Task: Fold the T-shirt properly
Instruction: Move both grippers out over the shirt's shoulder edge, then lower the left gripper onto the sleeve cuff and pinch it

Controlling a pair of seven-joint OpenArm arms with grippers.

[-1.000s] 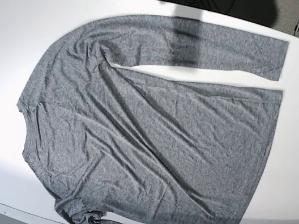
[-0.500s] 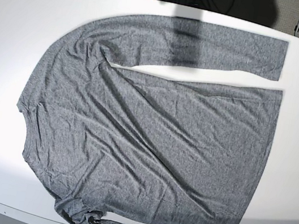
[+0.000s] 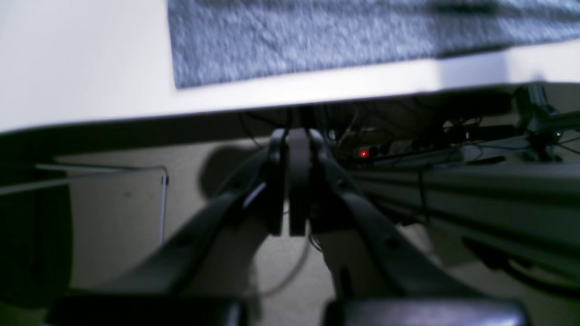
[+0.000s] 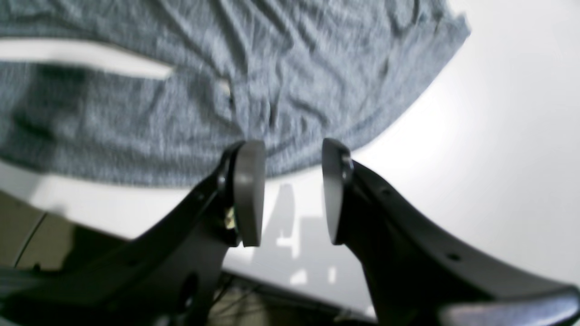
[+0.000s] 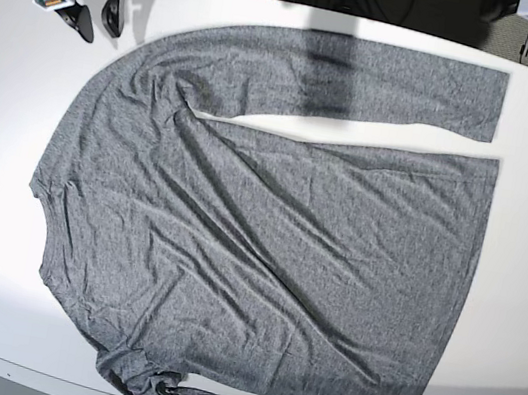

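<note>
Right gripper: right gripper sits at the far-left corner of the base view, over the bare table just beside the shirt's shoulder, not touching the cloth. In its own wrist view the two grey pads stand apart with a clear gap between them and nothing held; the white tabletop shows through the gap, and the shirt's edge lies just beyond the fingertips.

Shirt: T-shirt, dark mottled grey with long sleeves, lies spread flat and wrinkled across the middle of the table. Its neck end points to the left of the base view and its hem runs down the right side. One sleeve stretches along the far edge toward the right, with a strip of bare table between it and the body. The other sleeve runs along the near edge, bunched where it joins the shoulder at lower left. The right wrist view shows it too, blurred.

Table: white table carries the shirt; bare surface shows at both ends.

Left gripper: only a small piece of the left arm shows at the top right of the base view. In its wrist view the left gripper hangs off the table's edge, well above the tabletop's height, with its fingers pressed together and nothing between them. The end of a sleeve lies on the table, well apart.
</note>
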